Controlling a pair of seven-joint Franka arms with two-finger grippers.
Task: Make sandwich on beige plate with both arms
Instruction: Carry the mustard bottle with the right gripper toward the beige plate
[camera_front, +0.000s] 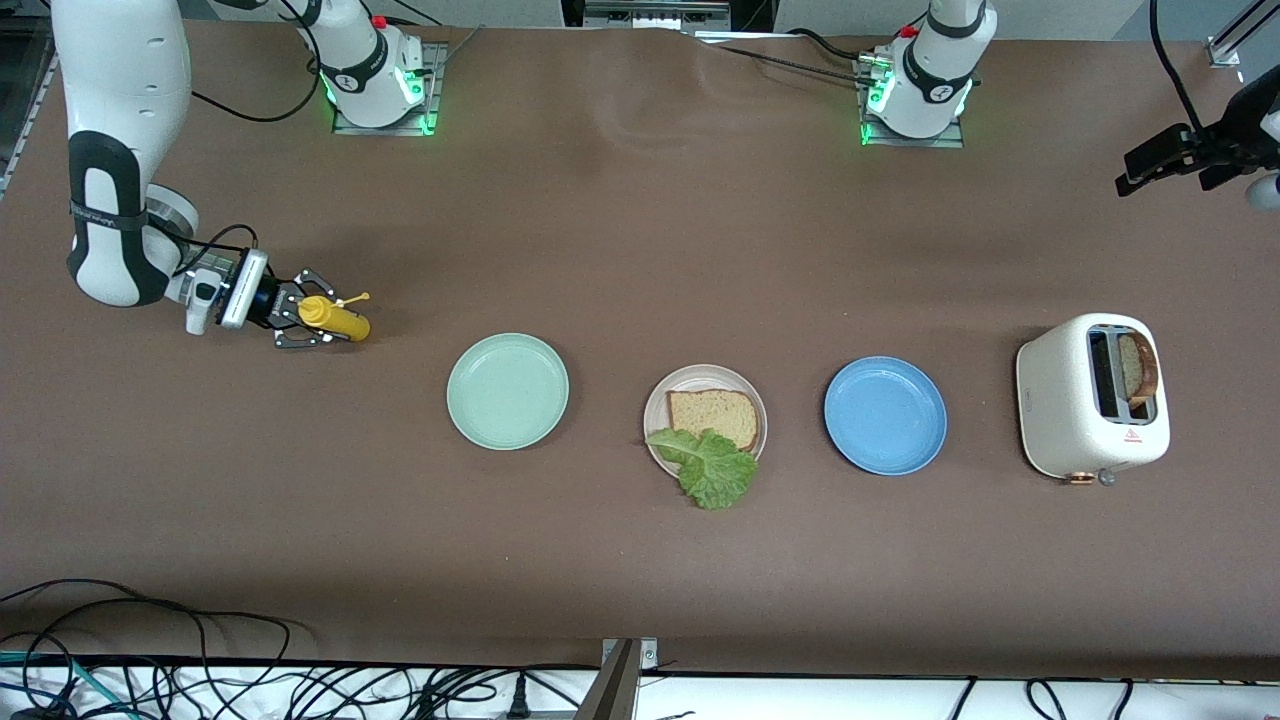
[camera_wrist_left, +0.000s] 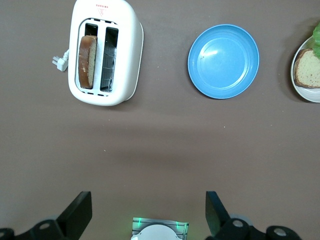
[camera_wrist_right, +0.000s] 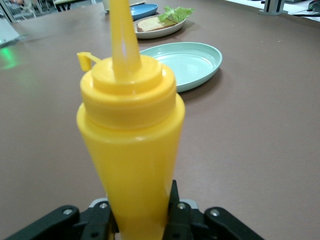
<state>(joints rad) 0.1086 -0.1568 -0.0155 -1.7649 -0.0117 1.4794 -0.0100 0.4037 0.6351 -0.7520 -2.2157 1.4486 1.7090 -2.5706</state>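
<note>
The right gripper (camera_front: 312, 322), near the table's right-arm end, is pinching a yellow mustard bottle (camera_front: 338, 319) (upright but tilted). It should be raised squarely before being carried to the beige plate (camera_front: 656, 398) mid-table, where bread (camera_front: 712, 415) and lettuce (camera_front: 712, 468) lie. The left gripper (camera_wrist_left: 149, 215) waits, spread.

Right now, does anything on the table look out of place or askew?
Yes: the lettuce leaf sits askew, hanging over the beige plate's rim nearest the front camera instead of lying on the bread slice. Nothing looks spilled or damaged.

Right pincer (camera_wrist_right: 142, 220) grips a yellow squeeze bottle (camera_wrist_right: 131, 145) near the mint plate (camera_wrist_right: 192, 61)
</note>
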